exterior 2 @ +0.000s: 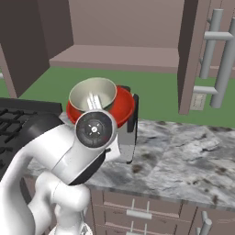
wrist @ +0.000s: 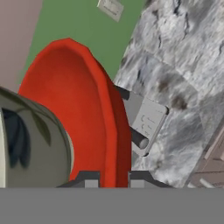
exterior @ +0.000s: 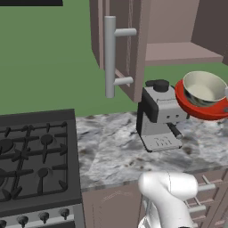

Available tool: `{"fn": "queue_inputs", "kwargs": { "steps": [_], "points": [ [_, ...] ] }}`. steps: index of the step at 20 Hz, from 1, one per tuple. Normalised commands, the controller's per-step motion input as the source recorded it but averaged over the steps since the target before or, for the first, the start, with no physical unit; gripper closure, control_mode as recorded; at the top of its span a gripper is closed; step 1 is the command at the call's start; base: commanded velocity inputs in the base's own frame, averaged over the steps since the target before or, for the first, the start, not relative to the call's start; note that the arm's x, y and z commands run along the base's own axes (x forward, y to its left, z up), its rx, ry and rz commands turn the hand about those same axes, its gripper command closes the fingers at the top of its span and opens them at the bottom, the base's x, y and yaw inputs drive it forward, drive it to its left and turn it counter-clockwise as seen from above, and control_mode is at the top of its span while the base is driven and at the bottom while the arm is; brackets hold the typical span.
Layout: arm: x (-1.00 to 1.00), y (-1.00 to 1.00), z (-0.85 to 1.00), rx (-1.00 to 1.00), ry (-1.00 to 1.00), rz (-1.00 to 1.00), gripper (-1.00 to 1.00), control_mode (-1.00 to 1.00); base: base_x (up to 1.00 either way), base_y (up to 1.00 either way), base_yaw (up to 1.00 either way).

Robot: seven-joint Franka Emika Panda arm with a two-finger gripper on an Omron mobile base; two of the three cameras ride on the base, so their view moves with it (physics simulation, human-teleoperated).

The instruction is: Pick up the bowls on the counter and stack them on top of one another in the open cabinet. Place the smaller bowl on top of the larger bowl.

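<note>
Tool (wrist: 110, 177) clamps the red bowl's (wrist: 76, 109) rim, cream bowl (exterior 2: 92, 95) already nested inside, both aloft above the desk (exterior: 111, 151); cabinet shelf (exterior 2: 119, 57) placement remains.

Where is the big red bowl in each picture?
Left base view: the wide shallow red bowl is at the right edge, up off the marbled counter, with the small cream bowl inside.
Right base view: left of centre, just above the arm's round joint.
Hand view: it stands on edge across the left and middle, rim between the claw's tips.
Shared landmark: the grey coffee machine.
</note>
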Motion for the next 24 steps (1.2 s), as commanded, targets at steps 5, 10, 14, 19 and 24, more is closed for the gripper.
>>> {"fn": "queue_inputs", "kwargs": {
  "steps": [5,10,14,19,24],
  "points": [
    [0.0,0.18,0.31,0.0,0.0,-0.04,1.0,-1.0,0.0,0.0,0.0],
    [0.0,0.18,0.34,0.0,0.0,-0.05,1.0,-1.0,0.0,0.0,0.0],
    [0.0,0.15,0.39,0.01,0.0,-0.05,1.0,-1.0,0.0,0.0,0.0],
    [0.0,0.15,0.36,0.02,0.0,-0.06,1.0,-1.0,0.0,0.0,0.0],
    [0.05,0.19,0.29,0.05,0.0,-0.05,1.0,-1.0,0.0,0.0,0.0]
  ]
}}
